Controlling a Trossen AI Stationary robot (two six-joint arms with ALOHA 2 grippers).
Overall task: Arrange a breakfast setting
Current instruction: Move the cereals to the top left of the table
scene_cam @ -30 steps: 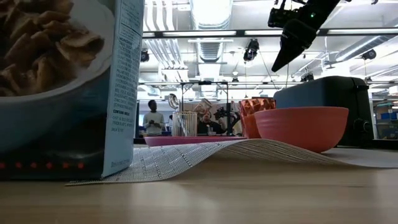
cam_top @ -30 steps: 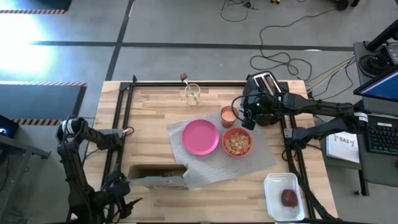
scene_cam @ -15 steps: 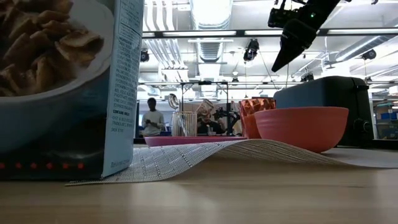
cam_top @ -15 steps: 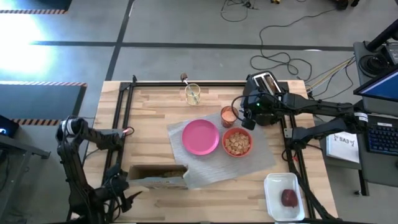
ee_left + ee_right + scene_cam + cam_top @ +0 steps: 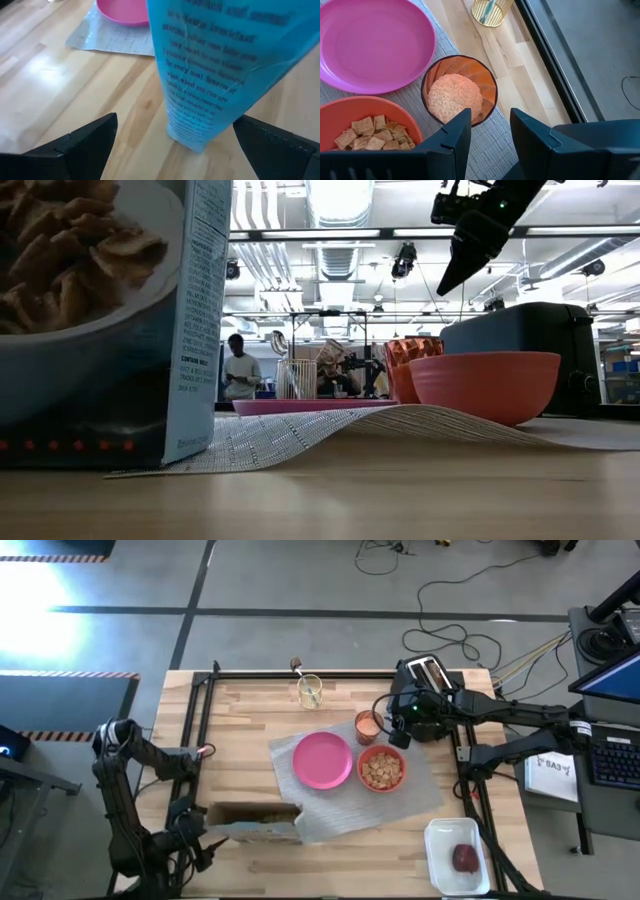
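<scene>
- The right pincer (image 5: 490,115) is seen hanging over the far edge of the placemat (image 5: 420,790), with its fingers parted a little and nothing caught between them.
- Right beneath it the cup (image 5: 459,95) is found, standing upright on the placemat and filled only part way with a pale pink, grainy-looking mass.
- The cup is judged to be light thin plastic, stiff enough but smooth. A pinch across the rim or high on the wall would be best taken, and it must be kept level, for the filling could be tipped out.
- The cup is orange-tinted and see-through, with faceted walls.
- Just beside the cup, nearer to the right pincer's wrist side, the bowl (image 5: 381,769) is seen: red-orange, round, and loaded with small square cereal pieces. It is reckoned heavier, and a rim grip would be called for.
- Beyond the bowl from that pincer the plate (image 5: 322,760) lies flat on the placemat: pink, glossy, empty and shallow. It is likely to be slippery and hard to get under.
- The placemat is grey and woven. It looks soft, and one part is seen lifted in a wave off the desk (image 5: 250,720).
- Behind the right pincer the toaster (image 5: 428,673) stands.
- The left pincer (image 5: 175,120) is spread wide at the near edge, one finger either side of the blue cereal box (image 5: 220,75), with no contact visible.
- Well apart from both, the dark-red fruit (image 5: 465,858) rests in the white tray (image 5: 440,840).
</scene>
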